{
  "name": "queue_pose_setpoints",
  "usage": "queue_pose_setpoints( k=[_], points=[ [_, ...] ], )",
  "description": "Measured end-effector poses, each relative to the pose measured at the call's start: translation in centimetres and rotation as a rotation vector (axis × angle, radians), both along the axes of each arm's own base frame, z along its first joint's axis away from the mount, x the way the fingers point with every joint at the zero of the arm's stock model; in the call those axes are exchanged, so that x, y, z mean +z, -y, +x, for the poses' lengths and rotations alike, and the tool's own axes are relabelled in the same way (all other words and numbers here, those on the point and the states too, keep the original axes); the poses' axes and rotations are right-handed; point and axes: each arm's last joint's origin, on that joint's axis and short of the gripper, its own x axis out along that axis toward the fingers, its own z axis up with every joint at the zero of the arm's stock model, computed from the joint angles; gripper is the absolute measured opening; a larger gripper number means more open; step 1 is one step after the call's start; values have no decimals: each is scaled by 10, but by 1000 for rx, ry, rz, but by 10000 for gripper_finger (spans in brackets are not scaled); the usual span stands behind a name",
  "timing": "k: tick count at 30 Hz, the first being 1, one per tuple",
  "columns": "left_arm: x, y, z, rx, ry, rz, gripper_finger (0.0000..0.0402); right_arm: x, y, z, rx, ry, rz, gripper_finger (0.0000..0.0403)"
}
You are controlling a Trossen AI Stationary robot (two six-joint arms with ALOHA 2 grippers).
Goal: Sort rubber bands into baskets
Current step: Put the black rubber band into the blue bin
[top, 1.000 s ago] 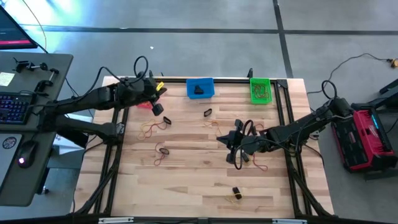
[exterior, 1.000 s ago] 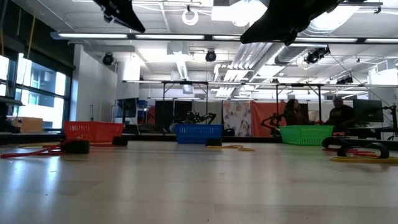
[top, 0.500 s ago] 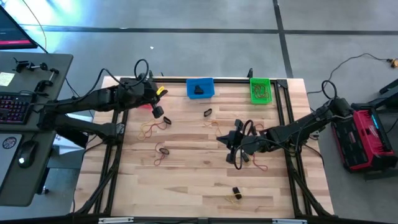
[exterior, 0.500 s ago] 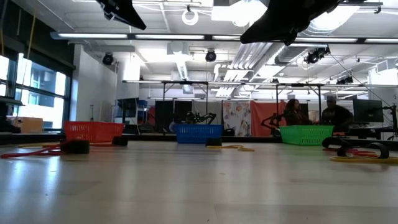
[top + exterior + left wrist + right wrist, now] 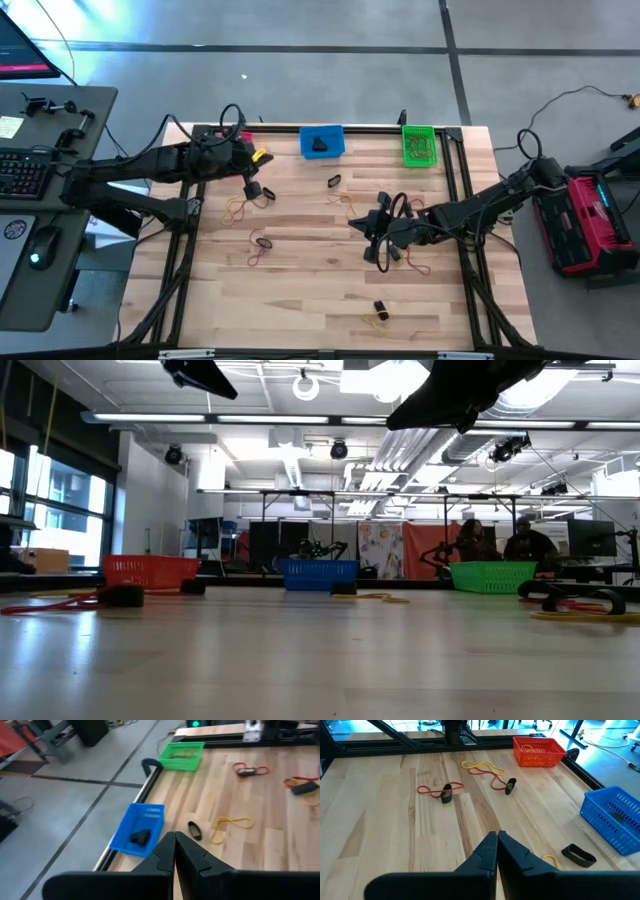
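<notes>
Pale wood-plank table (image 5: 300, 290) inside a black frame, grey floor around it; the low view looks into a workshop hall with ceiling ducts, strip lights and two people seated far behind. No brand, label or writing can be read in any view.

Three mesh baskets sit along the far edge: red basket (image 5: 538, 751), blue basket (image 5: 322, 141) holding a black band, green basket (image 5: 419, 145) holding what appear to be thin yellow-tan loops (too small to confirm). Loose rubber bands (image 5: 480, 767) lie scattered on the wood: thin yellow and red loops and short thick black ones, some tangled in pairs; one black band (image 5: 194, 830) lies just beside a yellow loop near the blue basket.

Left gripper (image 5: 174, 851) hangs above the table near the red basket, fingers pressed together, holding nothing. Right gripper (image 5: 497, 851) is over mid-table, likewise closed and empty.
</notes>
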Motion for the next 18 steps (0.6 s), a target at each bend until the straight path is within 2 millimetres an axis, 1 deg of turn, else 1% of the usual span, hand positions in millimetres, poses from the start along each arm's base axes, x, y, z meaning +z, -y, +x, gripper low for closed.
queue_pose_setpoints(
  k=[4,8,12,18],
  points=[
    [-1,8,1,-39,-6,0,0,0,0,0,0,0,0,0],
    [-5,16,7,-86,-31,-4,0,0,0,0,1,0,0,0],
    [-14,26,19,-176,-83,-10,0,0,0,0,3,-1,2,0],
    [-34,42,43,-255,-177,7,0,0,0,0,2,1,9,0]
  ],
)
